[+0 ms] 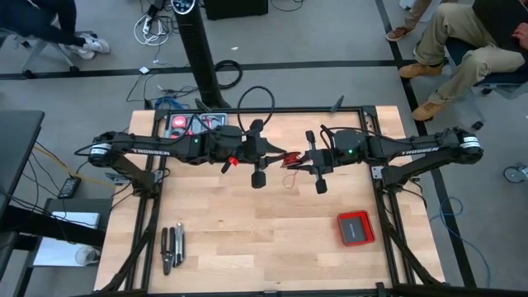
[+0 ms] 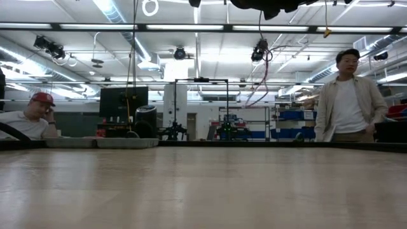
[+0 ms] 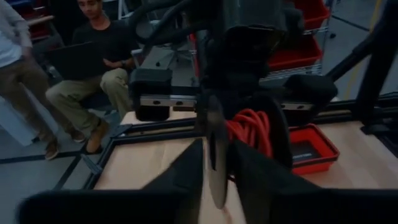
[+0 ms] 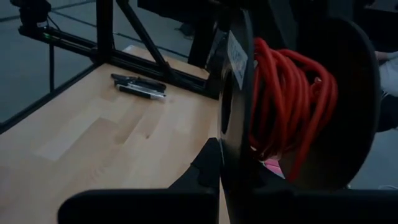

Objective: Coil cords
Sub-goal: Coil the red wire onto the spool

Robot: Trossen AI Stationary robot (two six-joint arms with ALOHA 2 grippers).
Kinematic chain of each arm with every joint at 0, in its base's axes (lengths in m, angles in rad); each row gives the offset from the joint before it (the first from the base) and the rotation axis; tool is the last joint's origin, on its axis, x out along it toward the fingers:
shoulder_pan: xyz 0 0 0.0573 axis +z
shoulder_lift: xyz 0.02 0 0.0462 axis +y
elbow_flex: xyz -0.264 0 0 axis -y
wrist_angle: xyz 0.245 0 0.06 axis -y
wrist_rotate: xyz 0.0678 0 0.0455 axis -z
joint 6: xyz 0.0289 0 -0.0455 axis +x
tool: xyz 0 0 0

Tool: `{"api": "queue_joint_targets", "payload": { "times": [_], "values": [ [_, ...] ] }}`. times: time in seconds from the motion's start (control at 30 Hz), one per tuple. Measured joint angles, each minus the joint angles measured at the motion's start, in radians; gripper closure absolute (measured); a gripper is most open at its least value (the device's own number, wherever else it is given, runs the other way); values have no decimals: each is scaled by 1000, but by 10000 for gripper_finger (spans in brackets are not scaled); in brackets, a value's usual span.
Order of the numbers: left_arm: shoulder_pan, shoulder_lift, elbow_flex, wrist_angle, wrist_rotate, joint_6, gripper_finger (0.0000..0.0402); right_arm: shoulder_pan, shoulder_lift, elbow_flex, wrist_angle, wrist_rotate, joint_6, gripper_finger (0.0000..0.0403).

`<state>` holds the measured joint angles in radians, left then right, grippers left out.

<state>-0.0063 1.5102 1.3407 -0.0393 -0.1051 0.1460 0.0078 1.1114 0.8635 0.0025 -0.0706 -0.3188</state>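
Two arms meet above mid-tabletop (image 1: 247, 239), both marked TROSSEN in your high view. The right pincer (image 4: 221, 165) is clamped on a flange of the black spool (image 4: 233, 93) wound with red wire (image 4: 289, 106); the spool's pale sticker is unreadable. The left pincer (image 3: 217, 168) straddles the other flange, and its grip I cannot tell. Only the overhead shows both the red box (image 1: 355, 228) and hand tools (image 1: 172, 246).
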Motion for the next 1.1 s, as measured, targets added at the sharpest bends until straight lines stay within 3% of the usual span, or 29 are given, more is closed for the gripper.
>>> {"api": "queue_joint_targets", "payload": {
  "times": [0.13,0.4,0.67,0.87,1.1],
  "values": [
    [1,7,1,6,33,0,389,0,1,-1,9,-28,-9,390],
    [1,9,17,-6,10,7,399,2,-8,-1,12,-28,21,337],
    [-1,9,24,-11,-6,8,401,36,-153,1,-101,96,32,312],
    [-1,9,24,12,-82,0,401,56,-232,3,-244,342,49,312],
    [-1,16,24,115,-185,-28,401,81,-166,-35,-235,582,106,313]
  ]
}}
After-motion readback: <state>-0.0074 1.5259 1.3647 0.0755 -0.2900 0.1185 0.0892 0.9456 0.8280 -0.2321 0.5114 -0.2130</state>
